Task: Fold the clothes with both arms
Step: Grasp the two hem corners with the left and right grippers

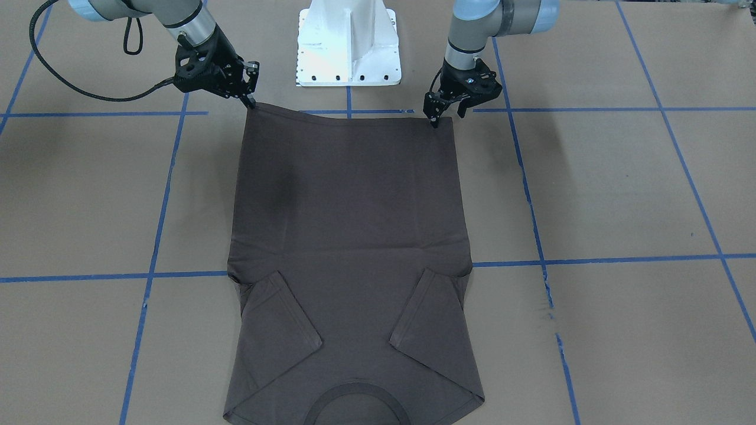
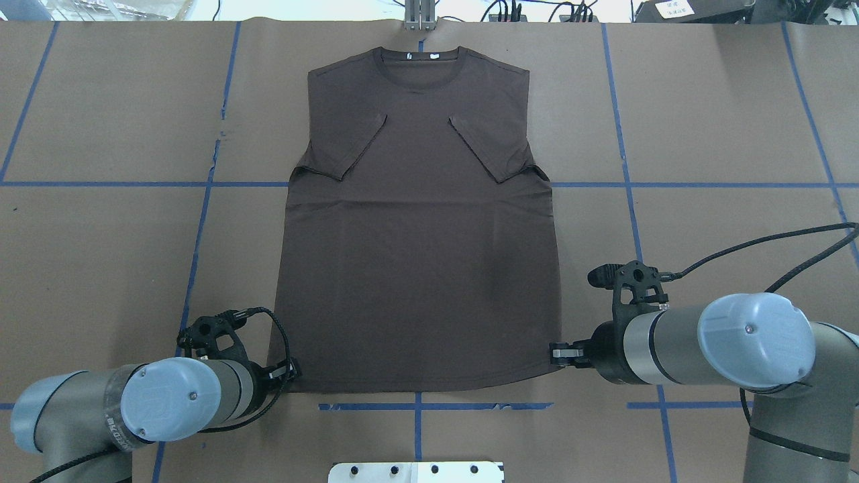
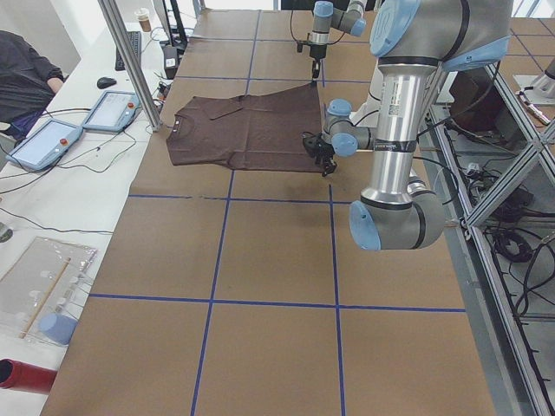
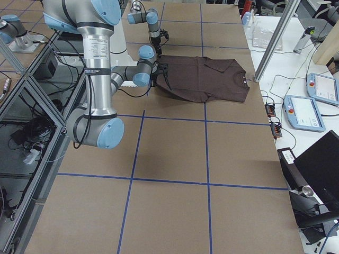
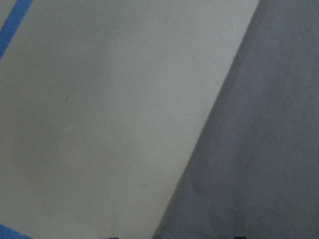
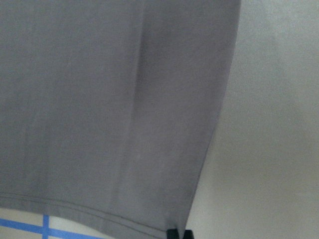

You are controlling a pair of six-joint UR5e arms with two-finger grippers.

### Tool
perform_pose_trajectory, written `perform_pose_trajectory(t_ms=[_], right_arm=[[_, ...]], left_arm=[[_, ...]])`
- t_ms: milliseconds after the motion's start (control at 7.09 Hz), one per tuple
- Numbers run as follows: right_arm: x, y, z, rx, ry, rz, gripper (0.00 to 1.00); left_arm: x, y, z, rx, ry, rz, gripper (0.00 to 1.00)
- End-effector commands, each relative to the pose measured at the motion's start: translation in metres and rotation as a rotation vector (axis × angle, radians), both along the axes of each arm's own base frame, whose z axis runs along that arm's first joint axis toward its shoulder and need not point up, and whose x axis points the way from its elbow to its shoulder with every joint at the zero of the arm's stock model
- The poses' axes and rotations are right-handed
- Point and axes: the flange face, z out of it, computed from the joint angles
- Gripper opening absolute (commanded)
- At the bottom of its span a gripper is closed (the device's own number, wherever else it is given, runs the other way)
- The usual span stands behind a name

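Dark brown-grey short-sleeved T-shirt (image 2: pixel 423 268) spread flat on the brown worktop (image 2: pixel 100 268), midway between its left and right edges. Ribbed round collar (image 2: pixel 421 64) turned toward the far edge and almost reaching it, hem (image 2: pixel 416 384) toward the robot's edge, not far from the white pedestal base (image 1: pixel 348 44). Small pale label (image 2: pixel 421 56) visible inside the neck opening. Both sleeves folded inward over the chest as slanted flaps pointing toward the middle, the left-side sleeve (image 2: pixel 352 147) and the right-side sleeve (image 2: pixel 490 147) lying about symmetric. Body a little wider at the hem than at the shoulders. Fabric mostly smooth, with a few shallow creases across it just below the sleeves and a slightly curved hem line. At the hem corner on the robot's right, the right gripper (image 1: pixel 253 103), fingers pressed together and pinching that corner; in the right wrist view, closed dark tips directly on the cloth corner. At the other hem corner, the left gripper (image 1: pixel 449 116), jaws spread, one fingertip down at the cloth and the other raised beside it, holding nothing; in the left wrist view, two dark tips far apart with the shirt corner between them. Blue tape lines (image 2: pixel 201 268) crossing the worktop around and under the shirt.
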Motion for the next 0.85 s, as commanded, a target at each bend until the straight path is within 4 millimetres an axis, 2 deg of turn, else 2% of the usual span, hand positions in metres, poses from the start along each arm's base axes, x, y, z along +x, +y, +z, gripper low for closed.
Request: perform_pose_trajectory(t_ms=[0,141,423,705], right_arm=[[0.002,-0.001,-0.002,0.001,-0.005,0.002,0.0],[0.002,-0.001,-0.002,0.001,-0.004,0.002,0.0],[0.003,-0.001,-0.001,-0.008,-0.006,-0.009,0.0],[0.015,-0.004,-0.006,-0.038,-0.025,-0.041,0.0]], left_arm=[[-0.001,0.0,0.001,0.0,-0.002,0.0,0.19],[-0.001,0.0,0.0,0.0,0.0,0.0,0.03],[-0.003,0.0,-0.008,0.002,0.016,0.0,0.0],[-0.033,0.005,-0.044,0.006,0.012,0.012,0.0]])
